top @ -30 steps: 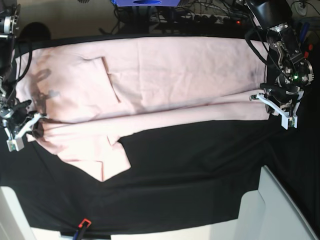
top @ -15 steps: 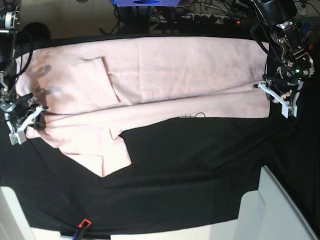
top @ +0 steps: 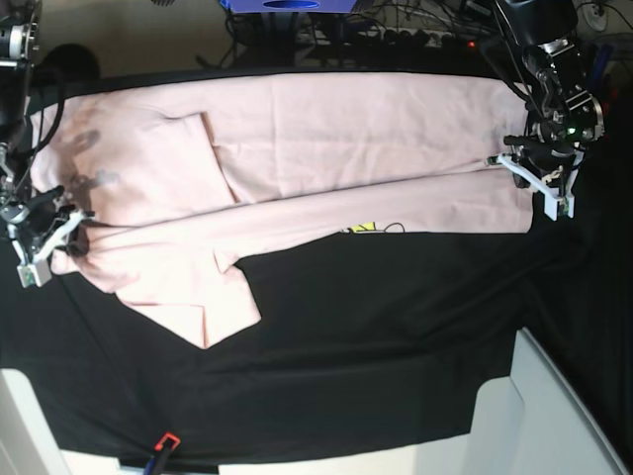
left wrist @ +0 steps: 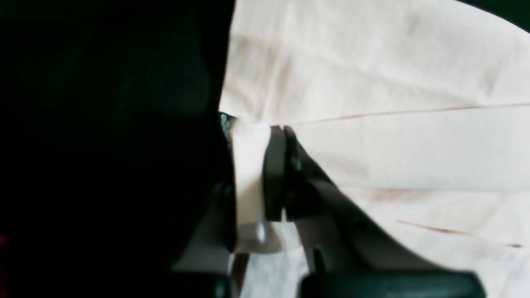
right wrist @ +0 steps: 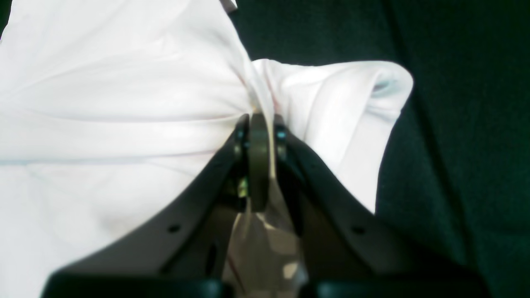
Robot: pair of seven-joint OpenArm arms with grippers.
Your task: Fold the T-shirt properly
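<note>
The pale pink T-shirt (top: 326,139) lies stretched left to right on the black cloth (top: 376,336), plain side up. Its near long edge is folded over, and a sleeve (top: 213,307) sticks out toward the front. A bit of black and yellow print (top: 368,228) shows at the fold line. My left gripper (top: 534,183) is shut on the shirt's right end; in the left wrist view the gripper (left wrist: 269,165) pinches a fold of the T-shirt (left wrist: 393,145). My right gripper (top: 49,237) is shut on the left end, its jaws (right wrist: 261,136) bunching the T-shirt (right wrist: 124,124).
Black cloth covers the whole table. White panels stand at the front right (top: 554,406) and front left (top: 20,416) corners. A small red-and-black object (top: 166,440) lies at the front edge. Cables and a blue box (top: 287,5) sit behind the table.
My left gripper has moved toward the back with the shirt's right end, pulling the folded edge further over. A bit of print has come into sight. The right gripper shifted slightly back.
</note>
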